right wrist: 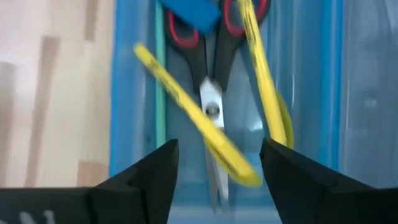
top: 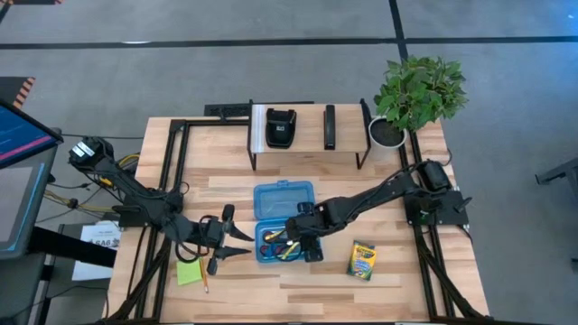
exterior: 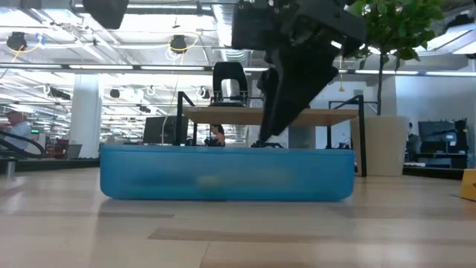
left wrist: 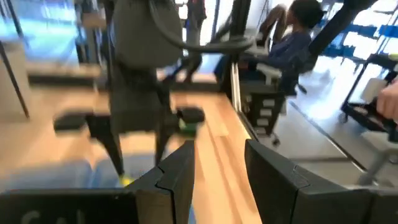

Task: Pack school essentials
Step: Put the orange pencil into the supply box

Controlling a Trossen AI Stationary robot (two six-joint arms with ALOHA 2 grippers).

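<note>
We found the right gripper lowered over the open blue case at mid-table, its fingers spread apart with nothing gripped between them. Inside the case, right under it, lay the red-handled scissors, a blue eraser across their handles, a teal pencil along one wall and two yellow highlighters crossing over the scissors. In the low view that gripper hung just above the case's rim. The left gripper sat beside the case on its left, fingers parted and empty, pointing toward the right one. The green pad lay on the table near the left arm, with an orange pencil at its edge. The crayon box lay well right of the case
</note>
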